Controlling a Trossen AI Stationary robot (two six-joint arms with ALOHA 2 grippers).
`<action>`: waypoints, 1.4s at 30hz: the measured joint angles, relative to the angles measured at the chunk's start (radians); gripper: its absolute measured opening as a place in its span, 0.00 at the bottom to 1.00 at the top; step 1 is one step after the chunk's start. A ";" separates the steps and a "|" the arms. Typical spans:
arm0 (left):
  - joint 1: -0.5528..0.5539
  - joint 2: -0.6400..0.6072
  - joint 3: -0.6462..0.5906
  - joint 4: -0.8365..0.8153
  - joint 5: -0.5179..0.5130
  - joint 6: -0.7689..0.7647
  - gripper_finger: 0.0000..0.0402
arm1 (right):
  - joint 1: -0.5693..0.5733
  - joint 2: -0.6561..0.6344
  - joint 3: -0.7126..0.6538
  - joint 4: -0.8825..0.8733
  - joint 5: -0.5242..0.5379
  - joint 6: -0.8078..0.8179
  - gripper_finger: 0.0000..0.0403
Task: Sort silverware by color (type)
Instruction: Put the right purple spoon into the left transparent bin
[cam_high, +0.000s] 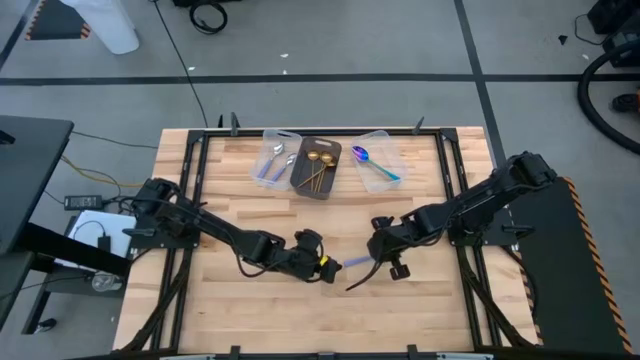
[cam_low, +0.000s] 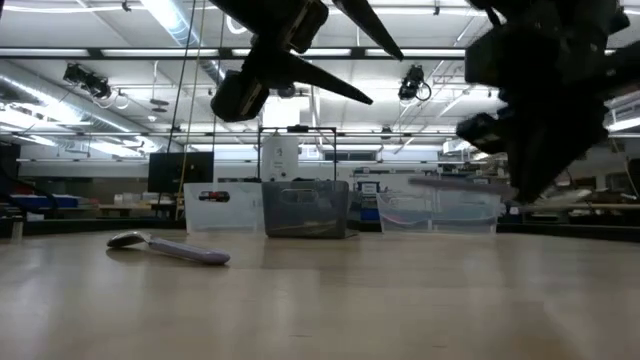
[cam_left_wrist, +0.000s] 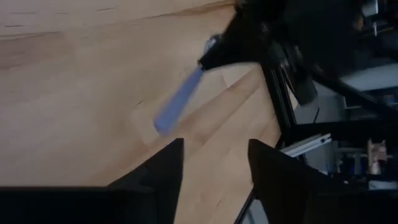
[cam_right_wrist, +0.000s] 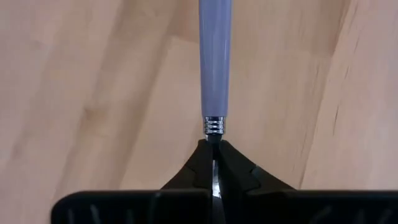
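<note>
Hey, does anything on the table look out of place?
Two lavender-handled spoons: one is mid-table, outside the bins, pinched at its neck by the shut right pincer; the other lies on the table. The left pincer stands open nearby.

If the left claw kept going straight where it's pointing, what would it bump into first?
Probably the lavender spoon handle sticking out of the right claw. The open left claw points right at it, though depth is hard to judge.
</note>
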 joint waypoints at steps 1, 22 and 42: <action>0.006 0.000 0.000 0.004 0.004 -0.005 0.48 | 0.004 0.000 0.016 -0.003 0.002 -0.015 0.03; 0.090 0.000 0.000 0.077 0.198 0.099 0.60 | 0.024 0.003 0.135 0.057 0.160 -0.234 0.05; 0.090 0.002 0.000 0.042 0.205 -0.013 0.31 | 0.105 0.003 0.135 0.073 0.457 -0.296 0.05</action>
